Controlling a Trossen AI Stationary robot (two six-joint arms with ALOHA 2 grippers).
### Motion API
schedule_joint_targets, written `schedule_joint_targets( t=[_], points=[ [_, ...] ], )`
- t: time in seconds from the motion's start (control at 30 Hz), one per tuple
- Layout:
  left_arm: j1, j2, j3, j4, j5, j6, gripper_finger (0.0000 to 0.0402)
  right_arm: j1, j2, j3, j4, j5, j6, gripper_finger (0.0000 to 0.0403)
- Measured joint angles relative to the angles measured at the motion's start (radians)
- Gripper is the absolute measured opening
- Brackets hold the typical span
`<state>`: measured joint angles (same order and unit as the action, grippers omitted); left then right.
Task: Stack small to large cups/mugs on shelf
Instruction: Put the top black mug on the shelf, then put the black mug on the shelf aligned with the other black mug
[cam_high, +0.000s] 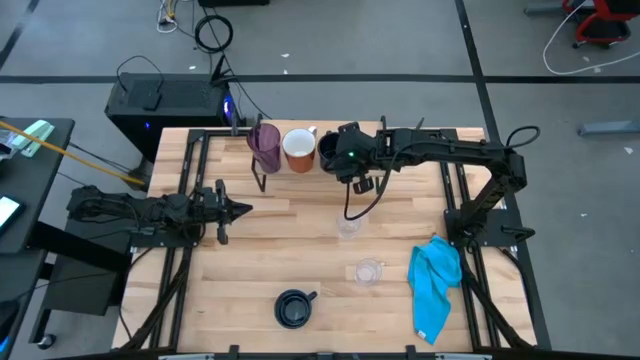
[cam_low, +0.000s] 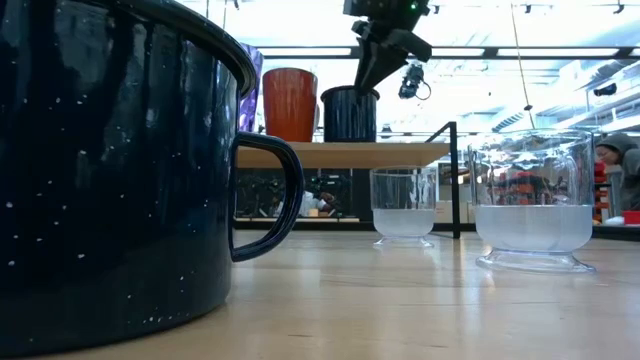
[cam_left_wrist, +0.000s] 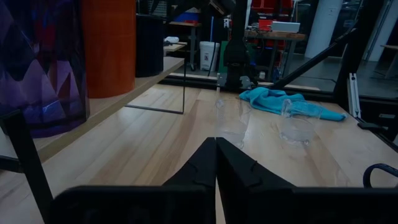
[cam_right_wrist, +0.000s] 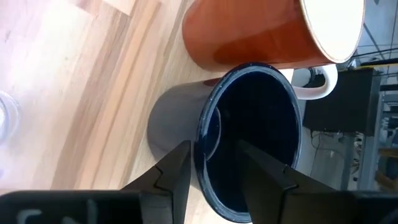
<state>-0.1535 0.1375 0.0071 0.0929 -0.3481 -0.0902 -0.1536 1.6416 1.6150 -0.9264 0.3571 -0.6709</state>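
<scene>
Near the bottom of the overhead frame a navy mug (cam_high: 294, 308) sits on the bench (cam_high: 250, 260), the left end effector (cam_high: 238, 209) shut empty at centre left, while at upper centre the right end effector (cam_right_wrist: 211, 163) straddles the rim of a second navy mug (cam_right_wrist: 249, 137) on the shelf (cam_low: 340, 153).

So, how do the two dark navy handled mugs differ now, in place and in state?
One dark navy handled mug stands on the light-wood shelf beside the orange-brown mug, and the right gripper straddles its rim. The other dark navy handled mug sits low on the butcher-block tabletop, near its front edge, untouched. Both stand upright and look empty.
</scene>
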Motion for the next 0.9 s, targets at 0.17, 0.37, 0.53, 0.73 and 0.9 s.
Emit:
schedule_joint_targets(
  t=[0.17,0.37,0.53,0.73,0.9],
  points=[
    [0.000,0.000,0.000,0.000,0.000,0.000,0.0022,0.021,-0.026,0.000,0.002,0.023,0.023,0.0133],
    [0.000,0.000,0.000,0.000,0.000,0.001,0.0020,0.046,-0.063,0.000,0.010,0.055,0.041,0.0133],
    [0.000,0.000,0.000,0.000,0.000,0.000,0.0013,0.088,-0.070,0.000,0.009,0.053,0.122,0.0133],
    [0.000,0.000,0.000,0.000,0.000,0.003,0.0018,0.196,-0.015,0.000,0.060,-0.041,0.398,0.0133],
    [0.000,0.000,0.000,0.000,0.000,0.004,0.0024,0.297,0.044,0.000,0.161,-0.053,0.661,0.0133]
  ],
)
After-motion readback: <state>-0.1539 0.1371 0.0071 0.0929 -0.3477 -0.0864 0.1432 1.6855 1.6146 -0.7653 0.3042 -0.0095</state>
